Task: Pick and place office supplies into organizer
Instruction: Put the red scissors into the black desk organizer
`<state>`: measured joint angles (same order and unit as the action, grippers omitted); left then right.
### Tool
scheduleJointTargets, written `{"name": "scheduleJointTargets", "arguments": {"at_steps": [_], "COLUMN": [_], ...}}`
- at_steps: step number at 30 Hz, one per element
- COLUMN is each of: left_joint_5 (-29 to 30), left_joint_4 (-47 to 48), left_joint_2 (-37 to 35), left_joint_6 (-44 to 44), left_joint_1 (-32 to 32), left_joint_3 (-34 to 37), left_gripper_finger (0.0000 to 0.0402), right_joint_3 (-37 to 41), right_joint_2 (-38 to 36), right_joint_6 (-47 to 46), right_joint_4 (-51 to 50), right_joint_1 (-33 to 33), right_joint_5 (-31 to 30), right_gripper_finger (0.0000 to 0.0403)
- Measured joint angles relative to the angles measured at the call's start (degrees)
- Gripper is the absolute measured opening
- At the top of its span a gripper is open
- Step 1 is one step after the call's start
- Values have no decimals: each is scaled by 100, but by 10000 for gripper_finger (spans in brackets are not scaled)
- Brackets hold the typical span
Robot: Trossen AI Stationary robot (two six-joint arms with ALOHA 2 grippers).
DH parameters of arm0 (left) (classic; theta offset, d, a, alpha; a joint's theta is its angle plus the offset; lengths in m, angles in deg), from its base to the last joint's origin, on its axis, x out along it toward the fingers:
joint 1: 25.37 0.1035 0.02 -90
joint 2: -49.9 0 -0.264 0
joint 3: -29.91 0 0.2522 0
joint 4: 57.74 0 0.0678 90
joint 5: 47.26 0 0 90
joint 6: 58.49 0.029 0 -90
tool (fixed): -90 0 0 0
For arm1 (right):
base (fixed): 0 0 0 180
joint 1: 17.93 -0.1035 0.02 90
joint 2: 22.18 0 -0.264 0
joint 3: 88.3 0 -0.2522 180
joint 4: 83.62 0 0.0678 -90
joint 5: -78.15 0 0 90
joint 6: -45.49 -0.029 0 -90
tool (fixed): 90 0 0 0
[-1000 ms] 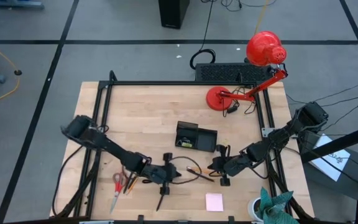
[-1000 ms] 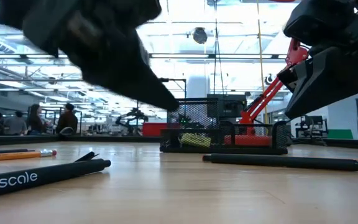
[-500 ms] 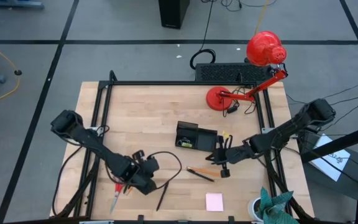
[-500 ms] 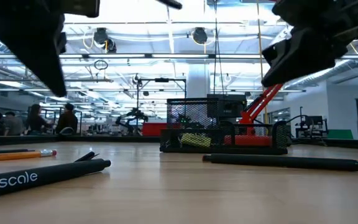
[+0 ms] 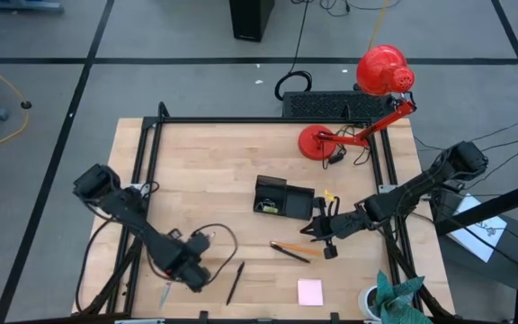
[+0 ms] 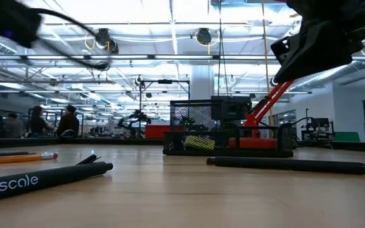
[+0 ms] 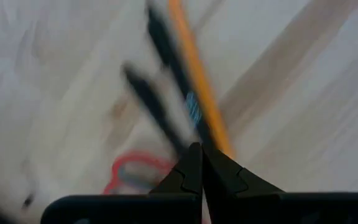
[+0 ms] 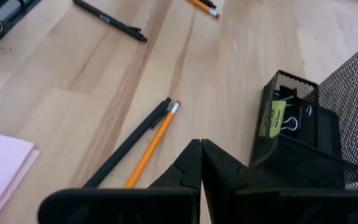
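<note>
The black mesh organizer [image 5: 282, 198] stands mid-table, with small clips and a yellow-green piece in its low section [image 8: 283, 118]. A black pen beside an orange pencil [image 5: 290, 251] lies on the wood just near of it. Another black pen [image 5: 235, 283] and the pink sticky pad [image 5: 309, 292] lie by the near edge. My left gripper [image 5: 190, 273] is shut and points down above red-handled scissors [image 7: 129, 174], black pens and an orange pencil [image 7: 197, 93]. It hides the scissors' handles from above; their blades [image 5: 165, 292] show. My right gripper [image 5: 320, 230] is shut and hangs in the air right of the organizer.
A red desk lamp [image 5: 380, 76] stands at the far right corner, its base [image 5: 317, 142] on the table. A black frame rail [image 5: 259, 120] runs along the table's far side. A black slab [image 5: 326, 103] lies beyond the far edge. Bare wood lies at the far left [image 5: 205, 162].
My left gripper has swung from the near middle of the table toward the near left, tipped until it points down and rolled about; it now hangs over the scissors and pens. My right gripper has risen a little. Both have stayed shut.
</note>
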<state>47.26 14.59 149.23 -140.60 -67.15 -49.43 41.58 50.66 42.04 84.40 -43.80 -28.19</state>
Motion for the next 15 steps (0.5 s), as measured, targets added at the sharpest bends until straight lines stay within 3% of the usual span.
{"name": "scheduleJointTargets", "arguments": {"at_steps": [9, 15], "left_joint_5": [-171, -125], "left_joint_4": [691, 952], "left_joint_2": [0, 0], "left_joint_6": [209, 369], "left_joint_1": [-299, -301], "left_joint_3": [0, 0], "left_gripper_finger": [18, 86], "right_joint_3": [1, 2], "right_joint_2": [0, 0], "right_joint_6": [117, 139], "right_joint_4": [-9, 11], "right_joint_1": [0, 1], "right_joint_5": [0, -2], "right_gripper_finger": [0, 0]}}
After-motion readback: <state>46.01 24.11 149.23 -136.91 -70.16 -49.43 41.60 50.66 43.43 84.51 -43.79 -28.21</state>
